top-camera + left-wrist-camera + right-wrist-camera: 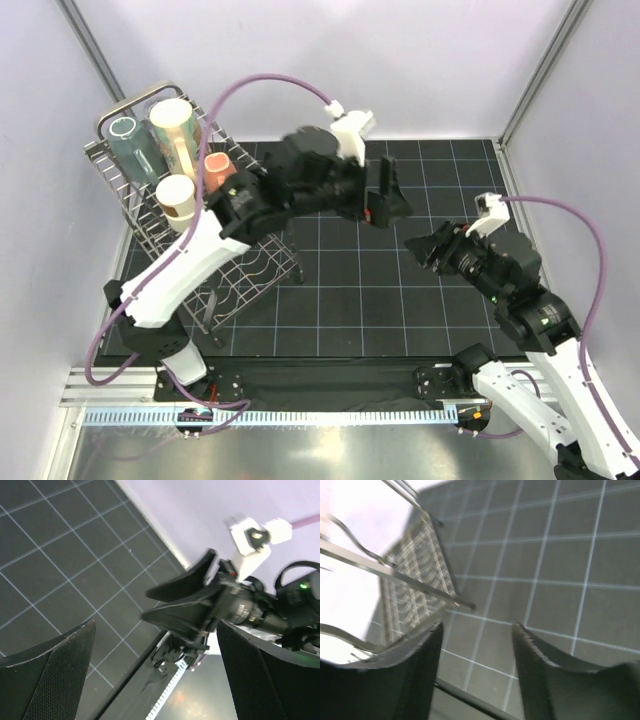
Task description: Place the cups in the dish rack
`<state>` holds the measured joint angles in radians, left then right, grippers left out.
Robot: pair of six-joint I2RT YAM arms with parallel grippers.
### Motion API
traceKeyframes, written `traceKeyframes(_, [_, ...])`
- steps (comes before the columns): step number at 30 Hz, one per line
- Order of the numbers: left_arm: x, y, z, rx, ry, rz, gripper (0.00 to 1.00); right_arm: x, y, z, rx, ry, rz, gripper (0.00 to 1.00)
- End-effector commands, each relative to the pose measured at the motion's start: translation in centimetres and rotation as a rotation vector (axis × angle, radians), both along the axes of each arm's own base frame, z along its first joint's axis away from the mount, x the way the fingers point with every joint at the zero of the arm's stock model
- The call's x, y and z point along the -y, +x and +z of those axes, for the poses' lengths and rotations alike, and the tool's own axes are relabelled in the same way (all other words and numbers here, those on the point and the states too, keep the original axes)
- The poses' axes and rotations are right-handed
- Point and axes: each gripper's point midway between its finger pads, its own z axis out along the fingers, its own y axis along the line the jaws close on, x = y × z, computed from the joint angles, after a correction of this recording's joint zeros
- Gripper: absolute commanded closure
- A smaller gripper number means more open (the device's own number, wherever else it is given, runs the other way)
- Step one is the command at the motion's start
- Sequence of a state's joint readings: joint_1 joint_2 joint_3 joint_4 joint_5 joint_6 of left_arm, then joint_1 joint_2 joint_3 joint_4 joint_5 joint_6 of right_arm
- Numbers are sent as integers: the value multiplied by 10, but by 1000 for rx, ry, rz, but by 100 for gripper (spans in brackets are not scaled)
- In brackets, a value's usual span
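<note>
The silver wire dish rack (pixel 255 275) stands at the left of the black mat. In it are a tall grey-teal tumbler (pixel 130 147), a large cream mug (pixel 178 132), a salmon-pink mug (pixel 218 170) and a small brown-based cup (pixel 177 198). I do not see the clear glass. My left gripper (pixel 392 195) is open and empty above the mat's middle, right of the rack. My right gripper (pixel 418 252) is open and empty, pointing left towards it. The left wrist view shows my left gripper (pixel 155 675) open with the right gripper (pixel 190 605) beyond it. The right wrist view shows my right gripper (pixel 477 650) open, the rack (pixel 415 565) beyond.
The left arm (pixel 200 250) reaches over the rack's right side. A metal rail (pixel 300 410) runs along the near edge. Purple walls close in the back and sides.
</note>
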<state>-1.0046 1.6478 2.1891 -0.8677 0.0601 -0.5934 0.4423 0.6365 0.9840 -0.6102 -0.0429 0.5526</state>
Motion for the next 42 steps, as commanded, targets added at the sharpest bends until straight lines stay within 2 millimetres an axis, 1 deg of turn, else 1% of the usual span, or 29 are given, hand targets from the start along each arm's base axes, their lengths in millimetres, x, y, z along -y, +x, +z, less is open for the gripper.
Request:
traceKeyframes(1, [4,-14,12,103,4,31,0,2,-7,-42,-57,-32,8,39])
traceKeyframes(3, [13,-17,-18,133,75,52,0,-2,-9,-51,-31,-15,31,34])
traceKeyframes(4, [17,-36,-25,154,89,8,0,-2,-10,-72,-57,-24,35,27])
traceKeyframes(6, [19,-49,-42,164,108,-14,0,-3,-14,-74,-5,4,52,20])
traceKeyframes(7, [25,-56,-76,155,144,-39,0,-3,-14,-91,-24,2,47,15])
traceKeyframes(8, [21,-74,-69,173,104,-74,0,-1,-17,-86,22,25,42,13])
traceKeyframes(9, [19,-83,-79,180,105,-93,0,-1,-19,-87,36,32,48,10])
traceKeyframes(10, [22,-91,-105,184,114,-116,0,0,-20,-94,40,34,48,6])
traceKeyframes(11, [13,-108,-103,200,81,-149,0,2,-23,-85,89,57,45,4])
traceKeyframes(12, [9,-114,-111,198,73,-163,0,2,-25,-83,110,68,45,2])
traceKeyframes(13, [6,-125,-139,180,80,-209,0,3,-26,-86,119,73,42,0])
traceKeyframes(15, [-14,-136,-137,168,20,-218,0,6,-29,-78,170,97,38,0])
traceKeyframes(16, [-22,-140,-146,155,15,-225,0,6,-30,-82,171,98,37,0])
traceKeyframes(17, [-30,-144,-170,145,30,-232,0,6,-30,-83,172,105,37,0])
traceKeyframes(18, [-45,-150,-161,140,-28,-227,0,6,-30,-85,168,118,34,0])
traceKeyframes(19, [-53,-148,-165,138,-36,-198,0,5,-30,-91,155,126,30,0])
traceKeyframes(20, [-64,-147,-182,128,-18,-182,0,6,-29,-95,149,134,20,0])
traceKeyframes(21, [-75,-147,-174,122,-65,-157,0,6,-27,-105,121,157,4,0])
traceKeyframes(22, [-82,-140,-175,129,-73,-113,0,9,-23,-108,121,169,-25,0])
traceKeyframes(23, [-89,-138,-192,123,-52,-93,0,9,-22,-112,113,185,-36,0])
traceKeyframes(24, [-95,-136,-190,122,-77,-71,0,6,-19,-127,78,209,-46,0])
traceKeyframes(27, [-101,-130,-209,114,-56,-27,0,2,-13,-133,100,267,-49,0])
traceKeyframes(31, [-107,-126,-216,112,-63,3,0,1,-7,-161,23,264,-81,0])
traceKeyframes(32, [-109,-126,-216,113,-71,10,0,7,-2,-173,-20,241,-127,0])
traceKeyframes(35, [-116,-127,-220,104,-117,21,0,7,-1,-182,-77,206,-141,0])
traceKeyframes(36, [-119,-126,-218,104,-137,30,0,8,0,-181,-83,201,-145,0])
traceKeyframes(37, [-121,-126,-228,98,-139,35,0,6,-1,-179,-82,193,-133,0])
traceKeyframes(38, [-126,-127,-222,87,-187,44,0,5,-1,-179,-83,194,-127,0])
traceKeyframes(42, [-134,-134,-223,53,-291,30,0,-3,-4,-171,-16,227,-65,0])
